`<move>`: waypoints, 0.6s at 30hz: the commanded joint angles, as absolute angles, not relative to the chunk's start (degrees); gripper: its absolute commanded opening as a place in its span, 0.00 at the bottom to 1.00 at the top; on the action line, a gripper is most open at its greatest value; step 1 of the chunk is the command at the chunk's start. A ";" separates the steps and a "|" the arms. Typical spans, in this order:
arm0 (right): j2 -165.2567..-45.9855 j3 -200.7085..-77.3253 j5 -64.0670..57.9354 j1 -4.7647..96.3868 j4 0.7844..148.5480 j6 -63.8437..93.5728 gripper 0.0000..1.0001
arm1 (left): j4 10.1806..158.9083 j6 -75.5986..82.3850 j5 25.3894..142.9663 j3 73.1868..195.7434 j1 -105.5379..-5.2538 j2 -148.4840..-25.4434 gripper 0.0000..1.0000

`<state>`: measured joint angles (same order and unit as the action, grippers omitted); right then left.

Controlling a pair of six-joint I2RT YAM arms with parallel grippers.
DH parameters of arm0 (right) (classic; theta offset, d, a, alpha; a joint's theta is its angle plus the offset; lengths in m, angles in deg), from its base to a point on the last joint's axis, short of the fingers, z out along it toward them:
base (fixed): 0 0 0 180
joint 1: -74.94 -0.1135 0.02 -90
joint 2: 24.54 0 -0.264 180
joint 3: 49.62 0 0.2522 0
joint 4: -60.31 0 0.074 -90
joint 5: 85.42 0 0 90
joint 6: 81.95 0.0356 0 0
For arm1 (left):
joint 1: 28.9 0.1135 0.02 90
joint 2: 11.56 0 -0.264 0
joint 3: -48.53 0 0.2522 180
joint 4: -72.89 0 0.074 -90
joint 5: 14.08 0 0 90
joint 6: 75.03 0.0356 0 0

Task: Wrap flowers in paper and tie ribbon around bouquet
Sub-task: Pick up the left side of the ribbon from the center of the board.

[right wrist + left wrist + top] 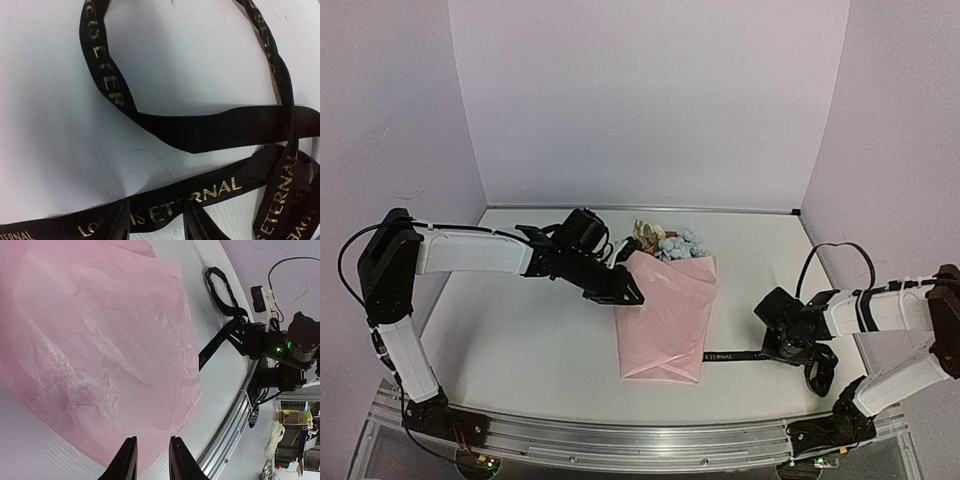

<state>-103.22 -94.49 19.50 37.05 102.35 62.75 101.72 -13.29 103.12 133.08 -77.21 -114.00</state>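
The bouquet lies mid-table as a pink paper cone, with the blue, cream and orange flowers showing at its far end. My left gripper is at the cone's left edge, its jaws a narrow gap apart over the paper with nothing pinched. The black ribbon with gold lettering runs out from under the cone's near right corner and loops by the right arm. My right gripper is low over it, jaws apart, the ribbon crossing between the fingertips.
An aluminium rail runs along the table's near edge. Pale walls close in the back and both sides. The right arm's black wrist sits well to the right of the cone's near right corner.
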 commanded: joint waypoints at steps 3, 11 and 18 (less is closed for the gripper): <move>-105.86 -91.84 14.49 37.85 102.67 61.37 0.05 | 101.43 -11.02 103.83 135.71 -77.21 -111.30 0.24; -97.21 -97.63 10.83 38.77 112.00 56.80 0.00 | 99.73 -7.94 102.99 136.73 -79.31 -111.78 0.23; -85.75 -107.73 1.93 38.77 124.00 53.04 0.00 | 100.43 0.78 96.19 142.86 -86.58 -114.52 0.28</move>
